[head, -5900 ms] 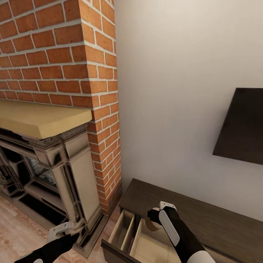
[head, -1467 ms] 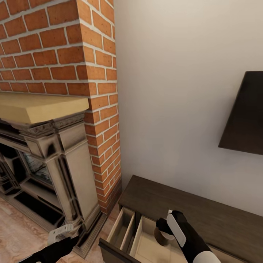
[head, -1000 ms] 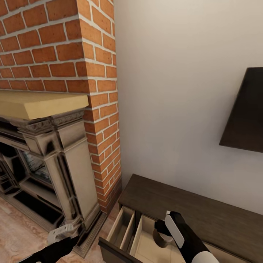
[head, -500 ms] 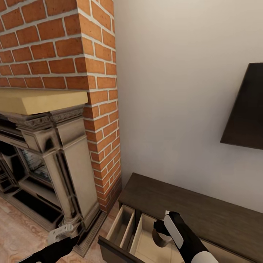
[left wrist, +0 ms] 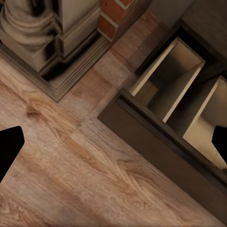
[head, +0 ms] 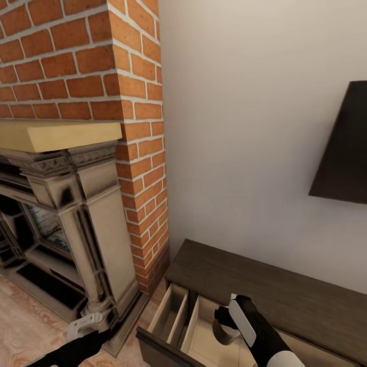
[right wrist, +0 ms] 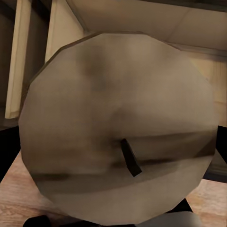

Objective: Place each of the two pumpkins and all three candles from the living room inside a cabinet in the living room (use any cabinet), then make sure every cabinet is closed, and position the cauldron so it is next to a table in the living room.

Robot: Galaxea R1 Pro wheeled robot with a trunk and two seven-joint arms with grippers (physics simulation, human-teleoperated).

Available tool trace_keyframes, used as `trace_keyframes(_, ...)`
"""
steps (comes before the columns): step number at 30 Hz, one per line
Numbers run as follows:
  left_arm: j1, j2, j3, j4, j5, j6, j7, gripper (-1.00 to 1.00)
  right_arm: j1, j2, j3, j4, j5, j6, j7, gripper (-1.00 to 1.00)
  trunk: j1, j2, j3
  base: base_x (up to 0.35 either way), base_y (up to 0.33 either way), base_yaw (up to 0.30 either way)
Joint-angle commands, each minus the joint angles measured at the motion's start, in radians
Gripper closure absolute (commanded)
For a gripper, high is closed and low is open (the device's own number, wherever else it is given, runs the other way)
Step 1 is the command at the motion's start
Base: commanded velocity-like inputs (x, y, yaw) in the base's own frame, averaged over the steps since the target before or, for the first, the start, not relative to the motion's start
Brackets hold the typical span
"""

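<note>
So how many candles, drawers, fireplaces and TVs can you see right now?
Candles: 1, the beige candle in the right gripper
Open drawers: 1, the drawer of the dark wood cabinet
Brick fireplaces: 1, the fireplace
Black TVs: 1, the TV
Total: 4

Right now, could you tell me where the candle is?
In the head view, the candle is in the right gripper, over the cabinet's open drawer.

Head view: black wall television (head: pixel 342 148) cut by the right edge; dark brown wood cabinet (head: pixel 285 293) cut at bottom and right. Stubby beige candle (head: pixel 225 330) mostly hidden behind the right end effector (head: pixel 224 316), whose fingertips are concealed.
</note>
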Motion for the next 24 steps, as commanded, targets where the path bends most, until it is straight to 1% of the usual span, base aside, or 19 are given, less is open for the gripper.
trace_keyframes(1,0.000,0.000,0.000,-0.002,0.011,0.003,0.008,-1.00,-0.001,0.000,0.003,-0.002,-0.011,0.000,-0.011,1.00,0.004,-0.008,-0.004,0.000,0.000,0.000)
trace_keyframes(11,0.000,0.000,0.000,-0.001,0.010,0.003,0.008,-1.00,-0.001,0.001,0.004,-0.001,-0.010,-0.013,-0.012,1.00,0.042,-0.078,-0.035,0.000,0.000,0.000)
trace_keyframes(14,0.000,0.000,-0.001,-0.001,0.010,0.003,0.008,-1.00,-0.001,0.006,0.004,-0.001,-0.008,-0.021,-0.013,1.00,0.054,-0.099,-0.045,0.000,0.000,0.000)
trace_keyframes(15,0.000,0.000,-0.001,-0.001,0.010,0.003,0.008,-1.00,-0.001,0.007,0.004,-0.001,-0.008,-0.027,-0.014,1.00,0.058,-0.106,-0.048,0.000,0.000,0.000)
trace_keyframes(18,0.000,0.000,-0.001,-0.001,0.010,0.003,0.008,-1.00,-0.001,0.011,0.003,-0.001,-0.009,-0.085,-0.018,1.00,0.069,-0.127,-0.057,0.000,0.000,0.000)
trace_keyframes(24,0.000,0.000,-0.001,-0.001,0.009,0.003,0.008,-1.00,-0.001,0.014,0.004,0.000,-0.010,-0.122,-0.031,1.00,0.092,-0.169,-0.076,0.000,0.000,0.000)
